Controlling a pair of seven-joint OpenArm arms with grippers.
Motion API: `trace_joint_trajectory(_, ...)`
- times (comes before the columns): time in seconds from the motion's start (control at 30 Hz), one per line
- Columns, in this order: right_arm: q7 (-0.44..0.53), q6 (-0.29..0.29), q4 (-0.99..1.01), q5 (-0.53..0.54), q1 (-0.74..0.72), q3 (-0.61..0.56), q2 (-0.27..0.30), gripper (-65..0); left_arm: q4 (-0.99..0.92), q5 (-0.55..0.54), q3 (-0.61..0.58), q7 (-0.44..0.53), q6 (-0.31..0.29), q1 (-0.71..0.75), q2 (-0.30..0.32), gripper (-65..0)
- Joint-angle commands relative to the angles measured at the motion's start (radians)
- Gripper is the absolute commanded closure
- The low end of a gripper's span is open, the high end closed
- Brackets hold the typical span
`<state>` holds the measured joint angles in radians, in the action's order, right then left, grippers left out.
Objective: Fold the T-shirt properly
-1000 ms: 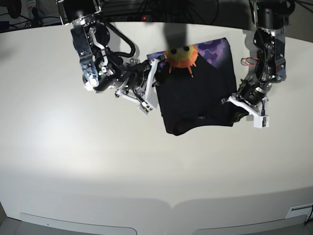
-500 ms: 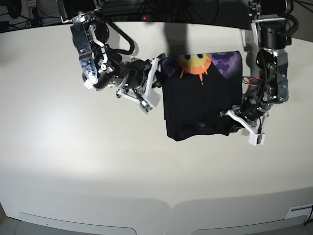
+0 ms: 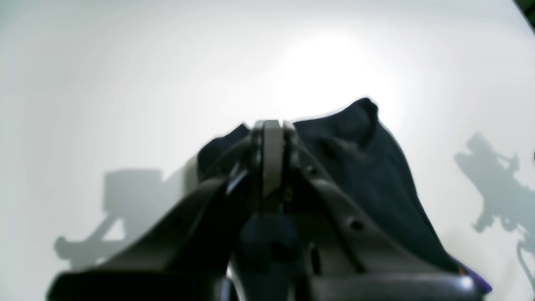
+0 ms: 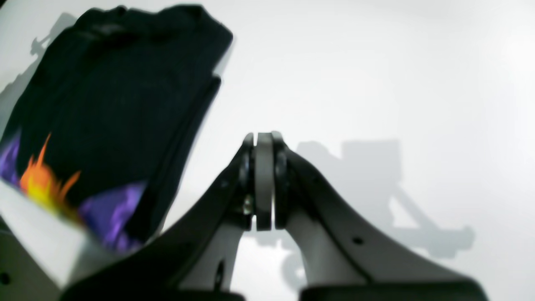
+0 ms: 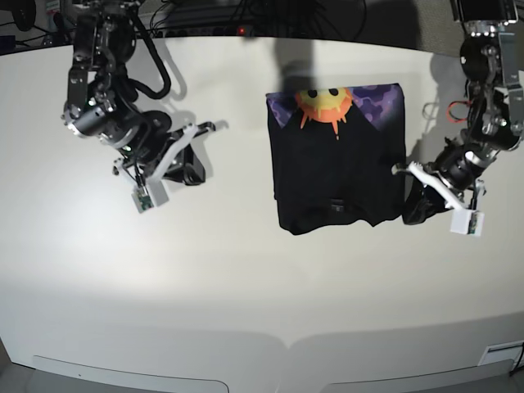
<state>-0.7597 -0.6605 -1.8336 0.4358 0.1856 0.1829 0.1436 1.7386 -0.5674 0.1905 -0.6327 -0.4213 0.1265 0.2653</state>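
A black T-shirt (image 5: 337, 160) lies folded into a compact, roughly square bundle on a pale worktop (image 5: 246, 286), toward the far edge and a little right of centre in the base view. An orange sun-face on a purple patch shows along the shirt's far edge; the rest of the visible face is plain black. Its near edge is wavy, with a small bump of cloth at the middle.

The right claw (image 5: 168, 155) hangs well to the left of the shirt as that view shows it, apart from the cloth. Its wrist view shows the two fingers (image 4: 264, 179) pressed together with nothing between them. The left claw (image 5: 434, 187) hangs well above the table, though it looks just beside the shirt's near right corner. Its fingers (image 3: 272, 163) are also pressed together; the cloth lies some way behind them, but no fabric shows between them, so it looks empty.

The fold looks nearly finished, and the step in hand seems to be letting go and backing off. To do this well, each claw should rise clear before moving sideways, so no finger drags a layer open. The left claw is already well clear of the corner. A light press on the wavy near edge might flatten it.

The bundle is slightly longer from far edge to near edge than across. The printed end points away from the onlooker, the plain end toward them.
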Motion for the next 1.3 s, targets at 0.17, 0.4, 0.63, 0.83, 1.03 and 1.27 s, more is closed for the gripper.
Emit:
trace_joint_trajectory(0.17, -0.119, -0.006, -0.166, 0.087, 0.173, 0.179, 0.003, 0.0, 0.158, -0.088, 0.141, 0.018, 0.000, 0.256, 0.013, 0.0)
trace_joint_trajectory(0.4, -0.236, -0.027, -0.268, 0.230, 0.415, 0.406, -0.002, 0.0, 0.224, -0.140, 0.272, 0.020, -0.002, 0.586, 0.012, 0.0)
trace_joint_trajectory(0.63, -0.220, -0.038, -0.267, 0.286, 0.671, 0.592, -0.078, 0.0, 0.184, 0.003, 0.280, 0.154, -0.013, 0.858, 0.012, 0.0)
trace_joint_trajectory(0.83, -0.082, -0.038, -0.139, 0.203, 0.788, 0.622, -0.195, 0.0, -0.028, 0.056, 0.280, 0.238, -0.142, 0.915, -0.019, 0.0)
trace_joint_trajectory(1.03, 0.082, -0.038, 0.257, 0.024, 0.713, 0.622, -0.169, 0.0, -0.421, 0.145, 0.280, 0.383, -0.230, 0.800, -0.018, 0.0)
trace_joint_trajectory(1.27, 0.256, -0.038, 0.829, -0.197, 0.479, 0.621, 0.040, 0.0, -0.909, 0.361, 0.280, 0.575, -0.234, 0.552, -0.018, 0.0)
